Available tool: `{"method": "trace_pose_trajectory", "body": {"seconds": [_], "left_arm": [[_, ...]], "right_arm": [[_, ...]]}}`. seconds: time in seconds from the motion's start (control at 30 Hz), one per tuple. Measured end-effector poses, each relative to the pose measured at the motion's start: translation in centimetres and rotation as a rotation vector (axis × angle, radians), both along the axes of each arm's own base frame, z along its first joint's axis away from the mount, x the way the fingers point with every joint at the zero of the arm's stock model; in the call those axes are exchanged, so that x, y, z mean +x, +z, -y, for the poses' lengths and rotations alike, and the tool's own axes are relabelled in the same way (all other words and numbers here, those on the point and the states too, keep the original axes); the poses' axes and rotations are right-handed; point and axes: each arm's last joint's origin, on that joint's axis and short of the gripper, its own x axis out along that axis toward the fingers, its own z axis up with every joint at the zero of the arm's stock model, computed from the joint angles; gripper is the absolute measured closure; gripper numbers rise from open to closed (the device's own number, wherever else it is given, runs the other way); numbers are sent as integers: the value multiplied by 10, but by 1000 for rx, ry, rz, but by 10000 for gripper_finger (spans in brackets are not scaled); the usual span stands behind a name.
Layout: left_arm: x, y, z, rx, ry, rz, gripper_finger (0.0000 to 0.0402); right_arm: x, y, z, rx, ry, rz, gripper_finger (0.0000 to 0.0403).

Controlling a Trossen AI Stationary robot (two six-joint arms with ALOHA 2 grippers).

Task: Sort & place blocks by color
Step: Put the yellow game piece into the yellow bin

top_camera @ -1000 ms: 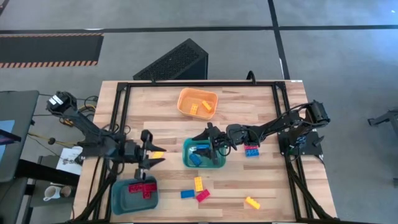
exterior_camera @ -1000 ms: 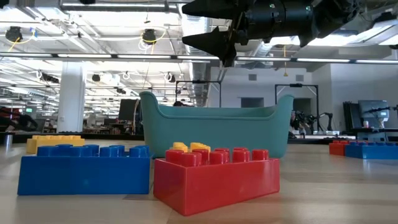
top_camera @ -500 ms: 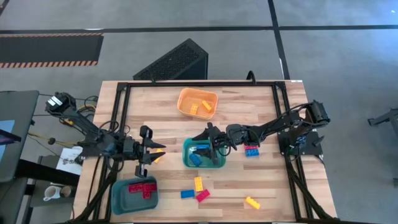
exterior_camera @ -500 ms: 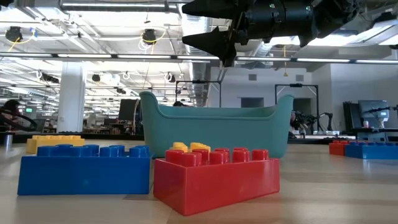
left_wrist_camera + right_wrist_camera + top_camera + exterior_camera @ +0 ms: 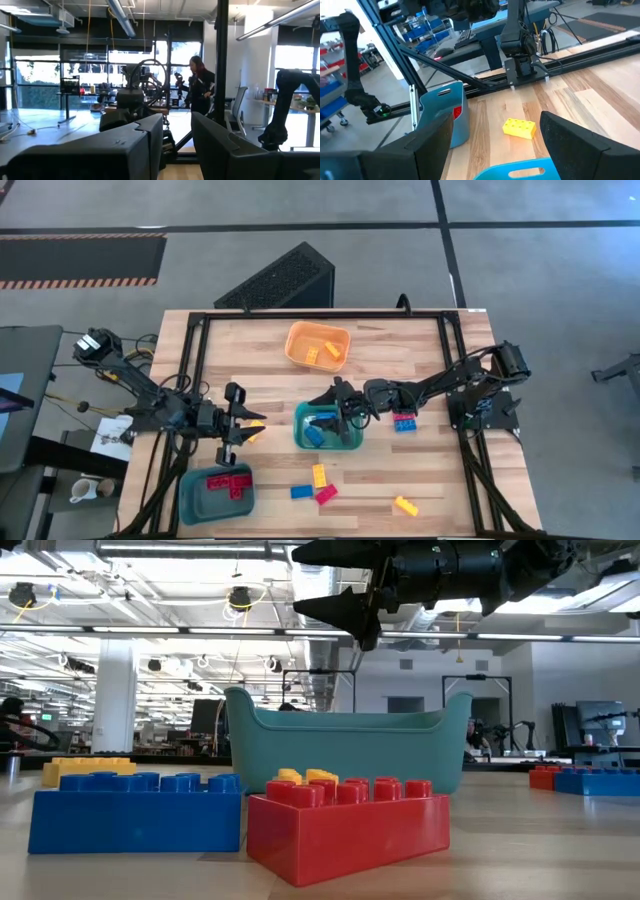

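Right claw (image 5: 334, 402) gapes wide, empty, above teal bin (image 5: 300, 438); left claw's (image 5: 236, 425) state unclear.

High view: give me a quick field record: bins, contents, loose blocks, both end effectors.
orange bin: yellow blocks inside
teal bin: blue blocks inside
dark blue bin: red blocks inside
loose blocks: yellow, blue and red ones on the table near its front edge; a red and blue pair right of the teal bin
left end effector: high above the table, fingers apart, no hold visible
right end effector: open and empty, over the teal bin
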Motion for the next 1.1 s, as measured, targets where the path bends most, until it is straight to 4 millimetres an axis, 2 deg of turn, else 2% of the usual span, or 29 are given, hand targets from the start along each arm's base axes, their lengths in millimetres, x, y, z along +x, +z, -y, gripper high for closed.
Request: {"method": "trace_pose_trajectory", "body": {"seconds": [0.3, 0.47, 0.6, 0.73, 1.1], "left_arm": [[-1, -1, -5, 23, 20, -28, 311], [-17, -12, -24, -2, 72, -110, 311], [-33, -12, -40, -33, 22, -26, 321], [-41, -13, -50, -34, 7, 16, 336], [-37, -19, -52, -15, -1, 0, 371]], "right_arm": [[0, 0, 4, 43, -9, -7, 85], [-5, 6, 1, 60, 0, -29, 85], [-11, 15, -6, 62, 9, -31, 85], [-14, 19, -12, 48, -27, -29, 85], [-15, 18, -12, 40, -57, -52, 85]]}}
